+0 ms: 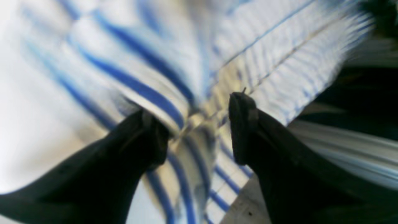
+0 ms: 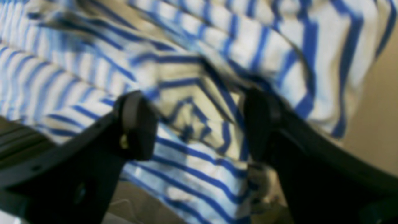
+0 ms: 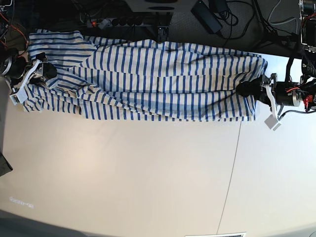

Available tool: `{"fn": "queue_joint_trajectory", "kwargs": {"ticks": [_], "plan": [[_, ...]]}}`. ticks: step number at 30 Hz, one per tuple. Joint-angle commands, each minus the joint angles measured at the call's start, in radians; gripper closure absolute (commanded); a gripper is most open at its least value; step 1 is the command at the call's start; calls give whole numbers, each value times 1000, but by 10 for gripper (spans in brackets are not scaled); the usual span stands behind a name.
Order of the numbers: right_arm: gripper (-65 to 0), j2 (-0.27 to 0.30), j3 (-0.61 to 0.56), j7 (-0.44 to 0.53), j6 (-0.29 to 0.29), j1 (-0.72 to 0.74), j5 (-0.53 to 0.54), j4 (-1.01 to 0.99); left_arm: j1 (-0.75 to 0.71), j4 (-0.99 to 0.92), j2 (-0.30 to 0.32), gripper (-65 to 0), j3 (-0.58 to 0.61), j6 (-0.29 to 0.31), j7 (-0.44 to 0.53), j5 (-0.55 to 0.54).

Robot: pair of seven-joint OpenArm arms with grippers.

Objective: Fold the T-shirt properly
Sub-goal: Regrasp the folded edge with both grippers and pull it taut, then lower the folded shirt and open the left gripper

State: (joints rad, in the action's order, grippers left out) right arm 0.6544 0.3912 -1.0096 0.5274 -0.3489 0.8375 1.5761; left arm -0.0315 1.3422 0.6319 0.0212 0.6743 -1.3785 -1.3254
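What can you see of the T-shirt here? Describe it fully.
The T-shirt is soft cream-white cloth with thin blue stripes, lying folded into a long, rumpled band along the far edge of the table. The left gripper and right gripper are at its two ends, both open with fabric bunched between their fingers. A sleeve spreads at the right gripper's end.

The base view looks straight down from high above on the whole worktop [image 3: 148, 173], while each wrist view looks along its own claw from very close, blurred, at the striped T-shirt [image 3: 148, 79], a part of the scene shared by all three views.
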Motion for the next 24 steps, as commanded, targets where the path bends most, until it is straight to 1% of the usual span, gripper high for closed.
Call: {"fn": "queue_joint_trajectory", "kwargs": {"ticks": [1, 2, 3, 4, 7, 8, 10, 13, 18, 20, 24], "plan": [[-371, 15, 10, 35, 74, 8, -10, -7, 6, 13, 19, -326, -8, 24, 44, 23], [-276, 10, 10, 54, 74, 8, -24, -26, -4, 13, 18, -326, -8, 24, 89, 52], [-148, 4, 10, 68, 74, 8, -34, -43, -12, 13, 17, -323, -8, 24, 129, 80], [-6, -3, 10, 80, 74, 8, -45, -58, -19, 13, 16, -301, -8, 24, 165, 110], [0, -25, 10, 149, 74, 8, -118, -88, -27, 12, 6, -180, -7, 24, 245, 200], [0, -29, 10, 174, 74, 8, -145, -96, -27, 12, 0, -150, -7, 24, 264, 225], [0, -34, 10, 209, 74, 8, -180, -113, -27, 12, -17, -107, -7, 24, 293, 264], [0, -41, 8, 217, 72, 22, -204, -135, -27, 12, -48, -57, -7, 24, 336, 320], [0, -42, 8, 221, 72, 89, -203, -205, -24, 11, -105, -53, -7, 24, 438, 439], [0, -42, 8, 221, 72, 129, -206, -241, -17, 10, -120, -53, -7, 24, 440, 456], [0, -42, 5, 221, 72, 215, -224, -316, 6, 10, -122, -53, -7, 24, 442, 475]]}}
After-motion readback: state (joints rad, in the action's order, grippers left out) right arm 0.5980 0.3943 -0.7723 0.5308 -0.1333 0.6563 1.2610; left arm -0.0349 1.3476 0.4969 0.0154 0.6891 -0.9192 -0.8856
